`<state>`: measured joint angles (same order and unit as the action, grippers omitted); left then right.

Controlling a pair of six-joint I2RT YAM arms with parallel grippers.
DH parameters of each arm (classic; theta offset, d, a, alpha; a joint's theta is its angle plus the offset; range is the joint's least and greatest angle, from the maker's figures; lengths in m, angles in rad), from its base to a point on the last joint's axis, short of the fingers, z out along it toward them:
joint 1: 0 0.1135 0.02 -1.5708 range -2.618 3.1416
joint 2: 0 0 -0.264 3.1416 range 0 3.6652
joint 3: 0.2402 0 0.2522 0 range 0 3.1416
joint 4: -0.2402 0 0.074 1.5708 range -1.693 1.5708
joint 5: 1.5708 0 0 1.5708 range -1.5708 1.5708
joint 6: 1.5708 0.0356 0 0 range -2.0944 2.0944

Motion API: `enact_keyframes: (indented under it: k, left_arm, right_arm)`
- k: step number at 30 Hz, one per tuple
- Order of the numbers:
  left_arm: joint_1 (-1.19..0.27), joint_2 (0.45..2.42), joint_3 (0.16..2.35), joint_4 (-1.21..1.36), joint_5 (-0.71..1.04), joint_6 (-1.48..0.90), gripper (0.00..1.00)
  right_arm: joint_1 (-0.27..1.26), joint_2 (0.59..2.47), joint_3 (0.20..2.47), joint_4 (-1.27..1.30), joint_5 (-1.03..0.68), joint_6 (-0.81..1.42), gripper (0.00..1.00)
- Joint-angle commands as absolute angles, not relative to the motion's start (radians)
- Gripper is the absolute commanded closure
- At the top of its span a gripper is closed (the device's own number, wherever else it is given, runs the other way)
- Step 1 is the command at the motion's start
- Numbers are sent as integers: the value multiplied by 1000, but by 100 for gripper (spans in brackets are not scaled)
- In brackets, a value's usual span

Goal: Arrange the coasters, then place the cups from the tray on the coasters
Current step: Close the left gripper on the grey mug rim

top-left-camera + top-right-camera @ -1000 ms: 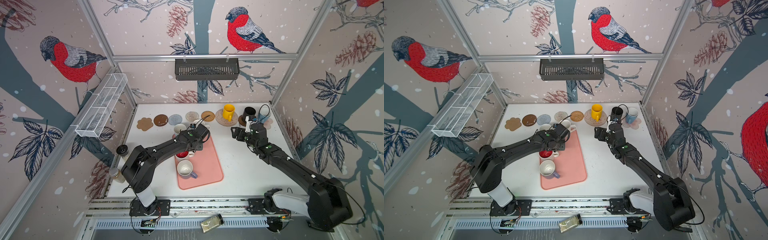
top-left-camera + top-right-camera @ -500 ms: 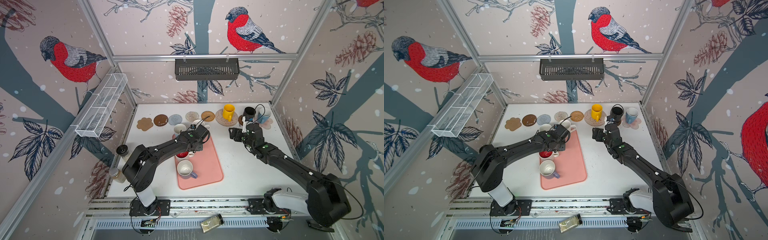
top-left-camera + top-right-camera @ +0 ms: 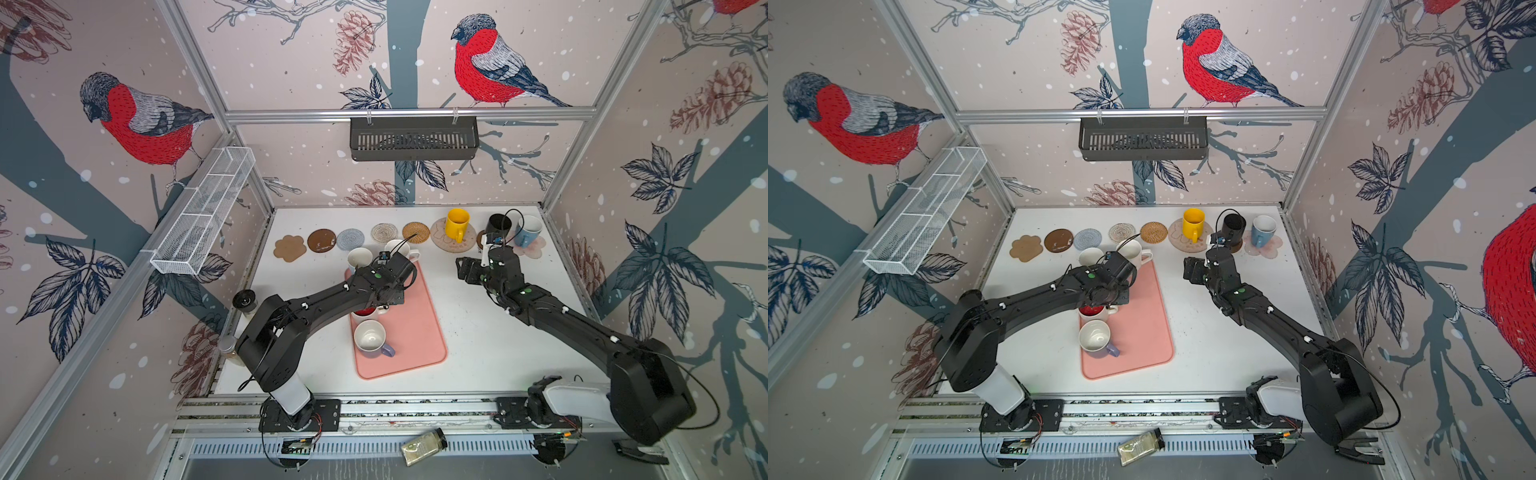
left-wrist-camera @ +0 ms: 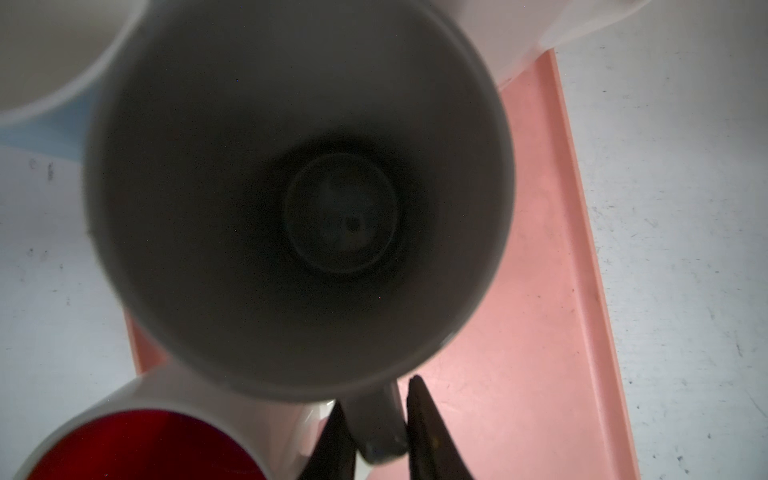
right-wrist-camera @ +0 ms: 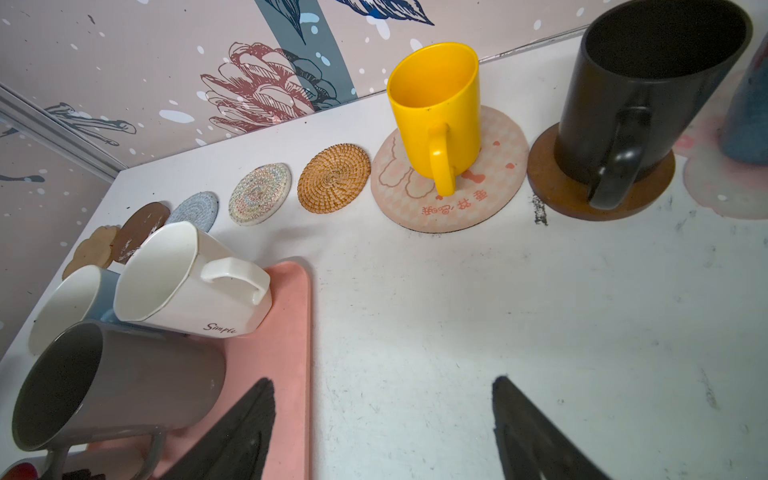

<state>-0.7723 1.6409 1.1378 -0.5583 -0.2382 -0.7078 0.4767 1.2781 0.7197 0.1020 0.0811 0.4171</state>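
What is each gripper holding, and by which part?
The left gripper grips the grey mug by its handle; the right gripper holds nothing, jaws open.

Walls papered with red-breasted birds, pine cones and branches. A black basket hangs from the rear rail; a white wire basket lines the left wall. White worktop, scuffed.

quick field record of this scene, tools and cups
left tool: shut on handle of grey handled mug
right tool: open, above bare white table
mugs on coasters: yellow handled mug, black mug, blue mug
empty coasters: five, tan paw-shaped mat to rattan woven round
on salmon-pink rectangular tray: lavender mug, red-lined white mug
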Motion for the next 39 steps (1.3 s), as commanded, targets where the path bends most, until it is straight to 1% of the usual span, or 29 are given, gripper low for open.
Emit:
enact_keyframes:
  k: [1,12,14,18,20,24,28,33,36,39]
  left_arm:
    - [-781,1631,1129,-530,-204,-702,80]
    - [-814,1617,1122,-528,-174,-686,81]
    - [-815,1616,1116,-530,-183,-686,75]
    - [-815,1617,1111,-530,-191,-687,58]
    - [-814,1618,1113,-531,-191,-688,55]
    - [-815,1627,1126,-535,-202,-689,54]
    - [-815,1640,1153,-548,-222,-687,55]
    - [-813,1646,1159,-557,-251,-686,69]
    - [-813,1655,1158,-560,-254,-683,76]
    - [-813,1658,1153,-557,-250,-685,80]
  right_arm:
    - [479,1282,727,121,98,402,18]
    - [480,1291,727,121,103,401,18]
    - [480,1293,729,121,102,402,18]
    - [481,1293,729,121,104,401,18]
    - [480,1292,728,121,106,401,19]
    - [480,1292,727,121,108,402,19]
    - [480,1291,726,123,109,399,19]
    - [480,1287,726,120,111,397,20]
    - [482,1282,727,118,113,395,20]
    - [483,1276,726,120,113,396,20]
